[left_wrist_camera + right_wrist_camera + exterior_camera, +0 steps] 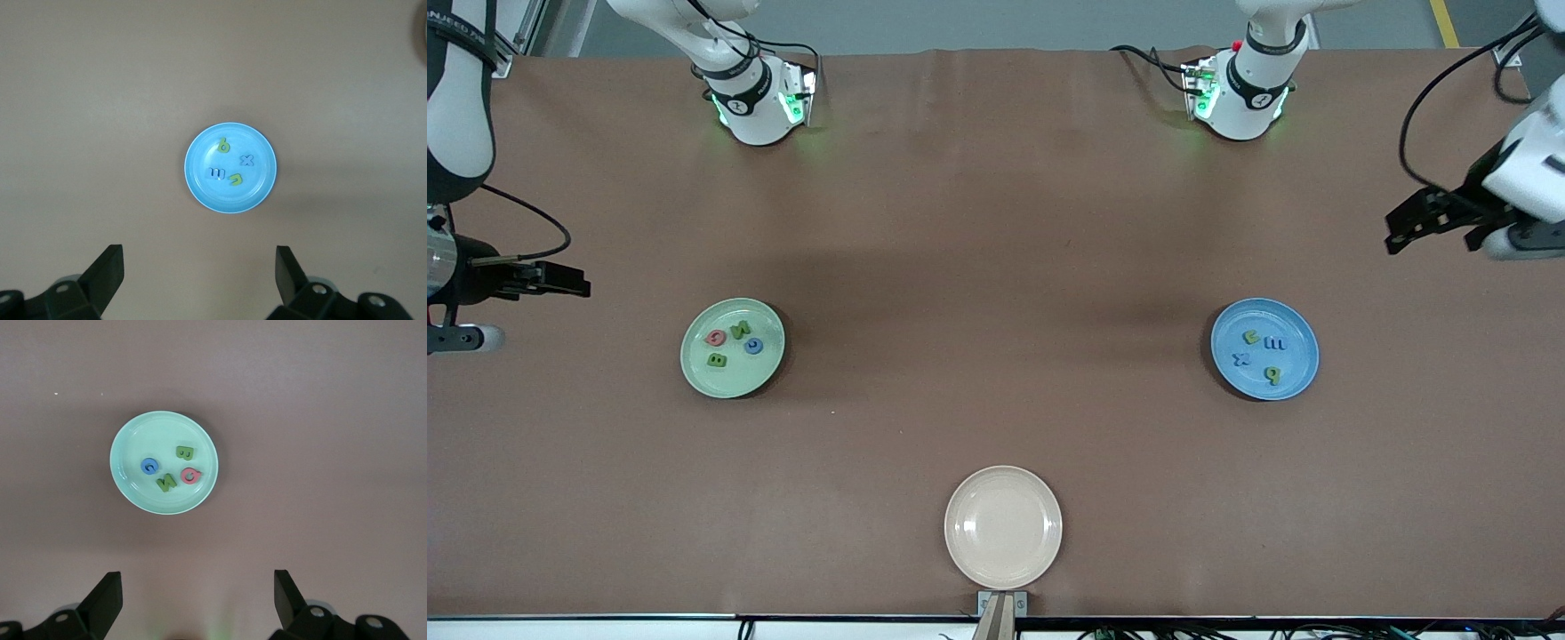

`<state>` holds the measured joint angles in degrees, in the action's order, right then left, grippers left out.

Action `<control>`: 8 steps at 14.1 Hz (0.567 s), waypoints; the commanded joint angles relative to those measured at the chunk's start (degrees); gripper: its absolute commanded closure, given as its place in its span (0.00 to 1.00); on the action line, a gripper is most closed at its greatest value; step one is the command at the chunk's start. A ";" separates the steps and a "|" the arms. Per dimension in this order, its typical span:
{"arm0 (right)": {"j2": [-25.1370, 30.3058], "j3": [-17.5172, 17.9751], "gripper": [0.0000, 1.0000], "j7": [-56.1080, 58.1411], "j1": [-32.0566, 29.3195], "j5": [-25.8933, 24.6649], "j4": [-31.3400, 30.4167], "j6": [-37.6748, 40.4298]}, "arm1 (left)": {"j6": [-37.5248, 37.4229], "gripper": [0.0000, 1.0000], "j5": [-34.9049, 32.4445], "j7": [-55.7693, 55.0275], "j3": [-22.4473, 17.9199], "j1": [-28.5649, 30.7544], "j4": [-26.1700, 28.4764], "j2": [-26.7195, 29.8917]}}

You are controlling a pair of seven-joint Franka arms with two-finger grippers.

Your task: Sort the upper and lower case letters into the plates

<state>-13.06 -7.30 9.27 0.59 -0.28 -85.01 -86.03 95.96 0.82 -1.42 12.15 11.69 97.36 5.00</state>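
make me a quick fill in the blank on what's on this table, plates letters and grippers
1. The pale green plate holds ____ letters.
2. The cream plate, nearest the front camera, holds ____ letters.
3. The pink letter lies in the ____ plate.
4. The left gripper and the right gripper both have their fingers ____.

Missing words: four; no; pale green; open

both arms (1520, 169) cut off at frame edges.
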 commanded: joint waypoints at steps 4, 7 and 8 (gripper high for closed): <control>-1.09 0.97 0.00 -0.83 -2.08 0.28 3.96 1.91 | -4.91 0.00 2.34 3.00 0.07 2.64 -5.33 -0.69; -1.17 0.97 0.00 -0.83 -2.26 -0.16 5.63 2.80 | -5.00 0.00 2.25 2.82 0.15 2.55 -6.30 -0.78; -1.18 0.97 0.00 -0.66 -2.26 -0.16 5.81 2.54 | -4.91 0.00 2.25 2.47 0.50 2.55 -6.74 -0.78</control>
<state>-13.45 -7.23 9.20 -0.61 -0.26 -81.36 -84.44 92.39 2.15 1.04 12.25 14.24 93.08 4.89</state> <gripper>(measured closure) 0.000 0.000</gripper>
